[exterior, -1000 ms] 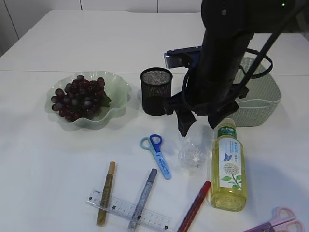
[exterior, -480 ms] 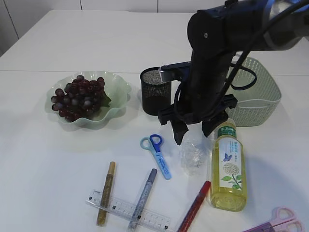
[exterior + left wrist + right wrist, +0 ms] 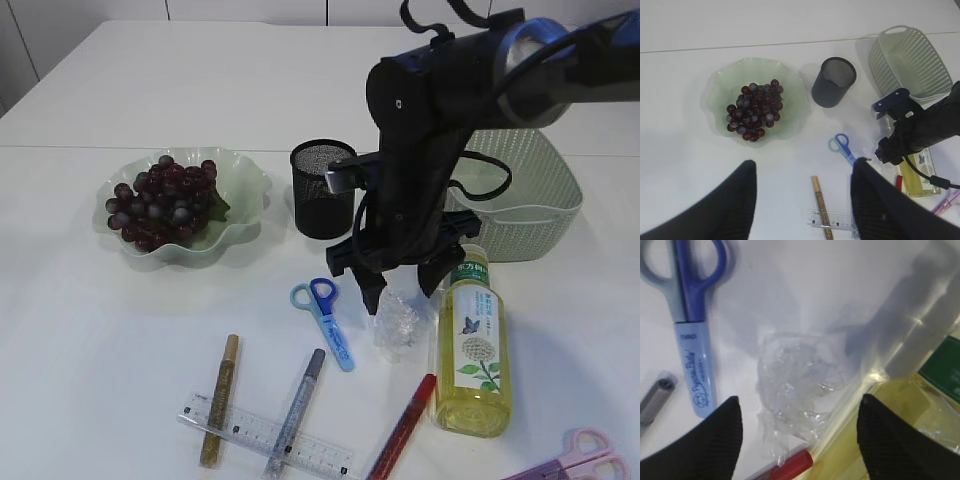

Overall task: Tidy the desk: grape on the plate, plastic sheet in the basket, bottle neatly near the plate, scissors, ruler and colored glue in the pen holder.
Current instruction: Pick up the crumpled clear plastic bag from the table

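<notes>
One end effector is what I watch from far away. My right end effector [image 3: 403, 290] hangs low over the crumpled plastic sheet [image 3: 398, 322], with its two dark fingers spread wide on either side of it. From the right wrist view I see the fingers [image 3: 715, 440] apart and nothing between them but the plastic sheet [image 3: 795, 385] lying below. I cannot tell if the tips touch the white surface [image 3: 120, 330]. My left end effector [image 3: 802, 200] is high up and also open wide, holding nothing.

The grapes [image 3: 160, 200] sit on the green plate [image 3: 245, 190], at the left. The black mesh pen holder [image 3: 322, 188] stands upright beside the plate. The pale basket [image 3: 545, 205] is at the right, partly behind the arm. The bottle [image 3: 472, 350] lies on its side just right of the plastic sheet. The blue scissors [image 3: 325, 320] lie just left of the sheet. Near the front edge lies the clear ruler [image 3: 265, 437], with a gold glue pen [image 3: 220, 400] and a silver glue pen [image 3: 296, 408] lying across it. A red glue pen [image 3: 403, 427] lies next to the bottle. Pink scissors [image 3: 580, 458] poke in at the bottom right corner.
</notes>
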`<state>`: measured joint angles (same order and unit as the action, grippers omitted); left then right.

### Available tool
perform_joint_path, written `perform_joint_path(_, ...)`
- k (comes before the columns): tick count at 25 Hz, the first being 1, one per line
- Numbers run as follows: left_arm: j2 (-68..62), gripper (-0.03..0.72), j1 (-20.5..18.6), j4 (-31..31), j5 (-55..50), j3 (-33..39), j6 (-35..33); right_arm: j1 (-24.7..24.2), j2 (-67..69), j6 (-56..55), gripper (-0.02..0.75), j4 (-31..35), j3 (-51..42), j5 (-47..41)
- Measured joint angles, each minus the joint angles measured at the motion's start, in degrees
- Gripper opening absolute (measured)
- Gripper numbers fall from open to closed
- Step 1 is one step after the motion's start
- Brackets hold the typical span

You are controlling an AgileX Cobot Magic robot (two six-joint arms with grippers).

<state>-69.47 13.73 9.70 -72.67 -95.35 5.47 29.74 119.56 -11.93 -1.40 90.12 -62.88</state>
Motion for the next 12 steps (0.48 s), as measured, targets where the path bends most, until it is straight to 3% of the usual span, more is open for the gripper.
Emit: perform_joint_path(12,0.00,0.440,0.00,-0.34,0.00,0.00,0.00,0.00,1.48,-1.00,0.550,-1.16,0.00,-0.29)
